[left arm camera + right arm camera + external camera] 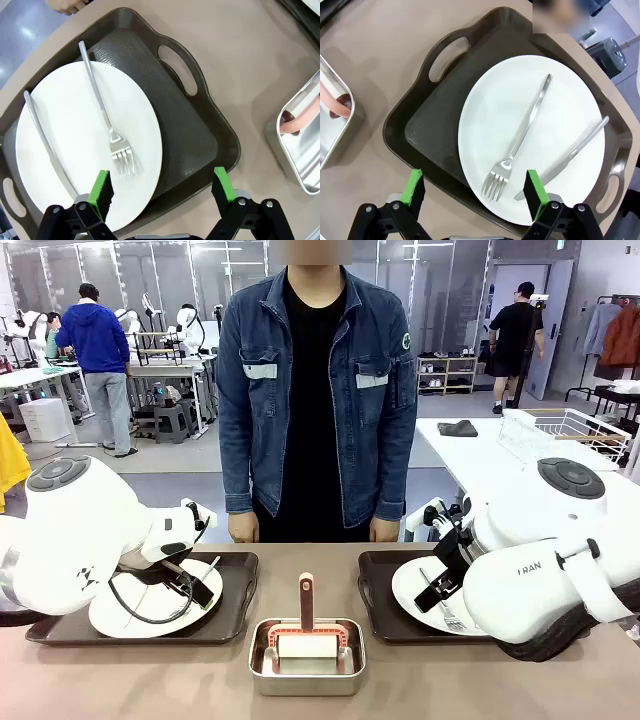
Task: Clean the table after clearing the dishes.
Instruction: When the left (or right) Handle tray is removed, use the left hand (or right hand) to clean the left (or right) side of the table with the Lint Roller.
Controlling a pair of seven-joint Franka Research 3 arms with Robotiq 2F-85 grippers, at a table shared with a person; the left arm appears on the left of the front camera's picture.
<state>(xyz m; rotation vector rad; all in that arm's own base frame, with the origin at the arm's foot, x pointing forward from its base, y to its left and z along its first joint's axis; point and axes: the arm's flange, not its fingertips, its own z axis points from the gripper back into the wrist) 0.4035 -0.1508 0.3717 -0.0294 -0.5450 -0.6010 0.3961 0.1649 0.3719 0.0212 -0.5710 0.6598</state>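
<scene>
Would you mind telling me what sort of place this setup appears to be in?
Likely a lab or workshop hall staged for a dining task: white work tables and a clothes rack stand behind, while the brown table carries plates on trays.

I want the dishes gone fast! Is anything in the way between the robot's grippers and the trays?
Nothing visible is. The open left gripper hangs over the left tray, and the open right gripper over the right tray, with just air between.

Glossy white rounded arms [75,540], dark grey round joint caps [58,473], black lettering [530,568], black left gripper [161,182], green pads [101,190]
</scene>
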